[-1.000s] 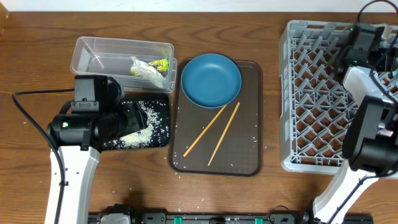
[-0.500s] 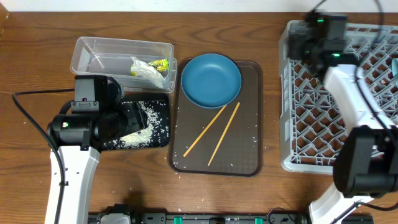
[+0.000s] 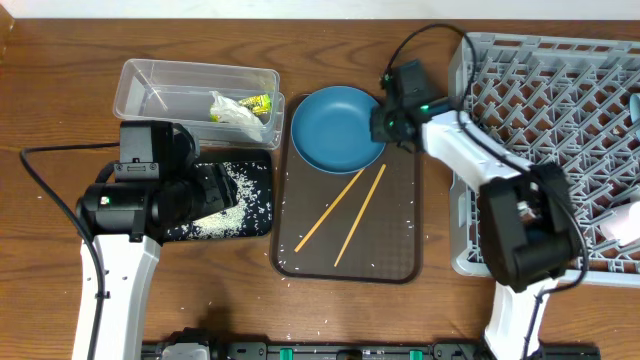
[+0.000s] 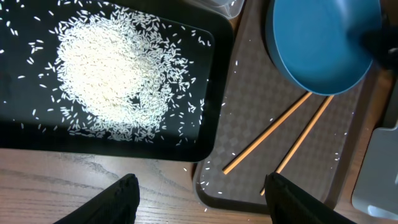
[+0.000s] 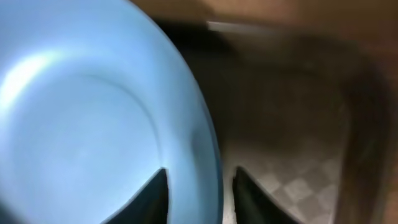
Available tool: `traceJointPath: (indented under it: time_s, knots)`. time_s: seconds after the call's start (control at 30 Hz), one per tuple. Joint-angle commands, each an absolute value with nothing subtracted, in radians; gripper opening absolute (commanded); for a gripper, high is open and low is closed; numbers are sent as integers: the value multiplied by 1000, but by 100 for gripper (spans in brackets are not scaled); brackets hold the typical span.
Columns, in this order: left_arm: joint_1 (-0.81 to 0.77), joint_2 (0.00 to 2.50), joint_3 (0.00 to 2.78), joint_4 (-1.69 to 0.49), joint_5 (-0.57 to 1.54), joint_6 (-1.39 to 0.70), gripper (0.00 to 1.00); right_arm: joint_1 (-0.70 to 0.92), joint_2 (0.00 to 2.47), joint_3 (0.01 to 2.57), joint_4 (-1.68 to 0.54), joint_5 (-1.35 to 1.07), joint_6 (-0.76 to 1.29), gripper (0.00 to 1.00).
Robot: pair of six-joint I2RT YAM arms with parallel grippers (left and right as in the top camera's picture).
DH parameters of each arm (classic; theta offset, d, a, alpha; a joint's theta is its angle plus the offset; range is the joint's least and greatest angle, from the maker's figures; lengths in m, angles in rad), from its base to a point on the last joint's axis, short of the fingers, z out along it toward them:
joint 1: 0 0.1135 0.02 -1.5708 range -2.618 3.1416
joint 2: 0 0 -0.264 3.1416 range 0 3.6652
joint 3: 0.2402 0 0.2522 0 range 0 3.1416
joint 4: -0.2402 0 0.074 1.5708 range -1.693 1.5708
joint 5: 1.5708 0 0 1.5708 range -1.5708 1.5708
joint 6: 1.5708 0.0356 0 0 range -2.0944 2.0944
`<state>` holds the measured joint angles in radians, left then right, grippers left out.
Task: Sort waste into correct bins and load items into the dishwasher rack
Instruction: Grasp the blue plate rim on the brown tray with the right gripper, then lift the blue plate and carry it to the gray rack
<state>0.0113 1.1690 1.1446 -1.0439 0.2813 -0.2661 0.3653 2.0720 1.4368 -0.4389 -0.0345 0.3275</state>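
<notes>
The round blue dish (image 3: 338,128) sits at the back of the brown serving tray (image 3: 400,200). Two wooden chopsticks (image 3: 345,215) lie in front of it. My right gripper (image 3: 385,125) is closing on the dish's right rim. In the right wrist view its fingers (image 5: 199,186) straddle the rim of the dish (image 5: 81,112), one inside and one outside. My left gripper (image 4: 202,190) is open and empty, above the black tray (image 4: 211,93), which holds rice (image 4: 112,81). The clear tub (image 3: 150,90) holds the yellow-green wrapper (image 3: 258,102) and the white tissue (image 3: 235,115).
The grey dishwasher rack (image 3: 540,150) fills the right side, with a white item (image 3: 625,225) at its right edge. Loose rice grains are scattered on the serving tray. The left arm covers part of the black tray (image 3: 250,225) in the overhead view.
My right arm has swung left from the rack's far corner to the blue dish's right rim. The left arm has not moved.
</notes>
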Motion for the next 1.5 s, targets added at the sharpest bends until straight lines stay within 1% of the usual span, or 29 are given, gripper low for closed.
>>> traceJointPath:
  time_s: [0.0,0.03,0.2,0.3,0.4,0.6,0.77,0.83,0.93,1.1,1.47]
  knots:
    - [15,1169,1150,-1047,275,-268,67,375,2082,1438,-442,42,379,11]
    - [15,1169,1150,-1047,275,-268,67,374,2081,1439,-440,41,379,1]
    - [15,1169,1150,-1047,276,-268,68,347,2012,1444,-446,69,374,1]
    - [15,1169,1150,-1047,276,-268,68,303,1909,1454,-443,84,296,1]
    - [15,1169,1150,-1047,275,-268,67,239,1779,1465,-427,142,159,1]
    - [15,1169,1150,-1046,275,-268,67,107,1591,1465,-308,395,-254,1]
    - [15,1169,1150,-1046,276,-268,67,20,1581,1464,-123,792,-558,1]
    - [15,1169,1150,-1046,276,-268,67,-12,1606,1464,-21,936,-635,1]
    - [15,1169,1150,-1047,275,-268,68,-59,1654,1464,78,1021,-738,1]
    - [15,1169,1150,-1047,276,-268,67,-108,1757,1464,119,1079,-826,1]
    - [15,1169,1150,-1047,276,-268,67,-133,1917,1464,125,1155,-801,1]
